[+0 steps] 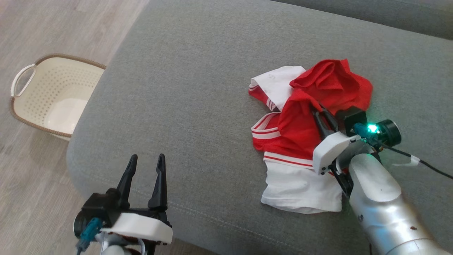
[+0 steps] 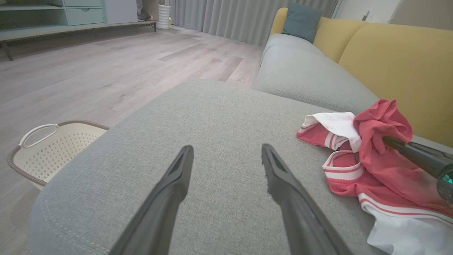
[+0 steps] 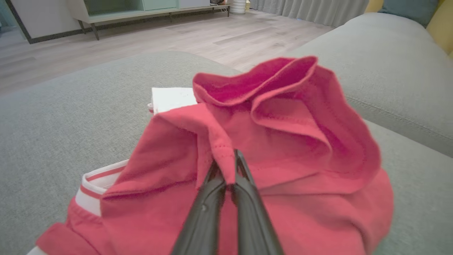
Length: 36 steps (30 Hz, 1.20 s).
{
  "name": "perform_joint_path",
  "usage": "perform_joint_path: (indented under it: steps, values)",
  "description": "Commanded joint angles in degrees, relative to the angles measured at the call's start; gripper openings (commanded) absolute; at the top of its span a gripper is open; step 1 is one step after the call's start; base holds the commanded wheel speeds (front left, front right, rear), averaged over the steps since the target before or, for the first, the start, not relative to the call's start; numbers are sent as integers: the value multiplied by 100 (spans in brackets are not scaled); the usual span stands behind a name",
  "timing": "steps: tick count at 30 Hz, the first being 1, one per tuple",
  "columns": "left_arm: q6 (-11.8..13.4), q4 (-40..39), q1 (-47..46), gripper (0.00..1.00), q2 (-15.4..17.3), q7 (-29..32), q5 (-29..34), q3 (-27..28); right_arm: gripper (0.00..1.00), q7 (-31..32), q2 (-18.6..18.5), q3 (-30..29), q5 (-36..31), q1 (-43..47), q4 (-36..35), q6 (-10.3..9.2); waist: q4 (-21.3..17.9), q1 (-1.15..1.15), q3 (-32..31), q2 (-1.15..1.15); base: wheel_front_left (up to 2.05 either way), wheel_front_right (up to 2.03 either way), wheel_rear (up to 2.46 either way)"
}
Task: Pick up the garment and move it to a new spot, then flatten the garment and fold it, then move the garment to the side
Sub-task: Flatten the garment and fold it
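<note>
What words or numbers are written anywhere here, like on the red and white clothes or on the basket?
Nothing here can be read as a clear word or number.
On the white panel of the red and white garment: faint grey marks, too blurred and small to read.
On the cream perforated basket: no writing to be seen.

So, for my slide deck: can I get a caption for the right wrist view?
Right tool shut on a fold of the crumpled red-and-white garment on the grey sofa cushion.
</note>
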Motion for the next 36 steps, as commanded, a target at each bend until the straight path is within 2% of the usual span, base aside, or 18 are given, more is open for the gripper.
perform_joint_path:
  steps: [1,8,14,17,22,29,36]
  values:
    - [42,-188,-123,100,-18,-71,11,189,0,-49,80,65,-56,-200,-140,39,-45,0,7,0,0,0,0]
    - [49,-214,-75,100,-18,-71,23,231,0,-136,80,-84,-361,-266,-451,39,-345,0,-101,0,0,0,0]
    - [53,-297,-1,100,-18,-71,42,285,0,-136,3,-305,-876,9,-1222,39,-812,0,-204,0,0,0,0]
    - [32,-313,22,100,-18,-71,52,273,0,101,-268,-436,-984,389,-1852,39,-1158,0,-205,0,0,0,0]
    - [1,-342,-62,100,-18,-71,73,248,0,581,-771,-591,-1010,792,-2572,39,-1501,0,-92,0,0,0,0]
    - [-39,-287,-186,100,-18,-71,102,230,0,938,-1224,-652,-1114,948,-2887,39,-1679,0,44,0,0,0,0]
    - [-98,-200,-288,100,-18,-71,142,235,0,1067,-1454,-944,-1203,859,-2695,39,-1668,0,61,0,0,0,0]
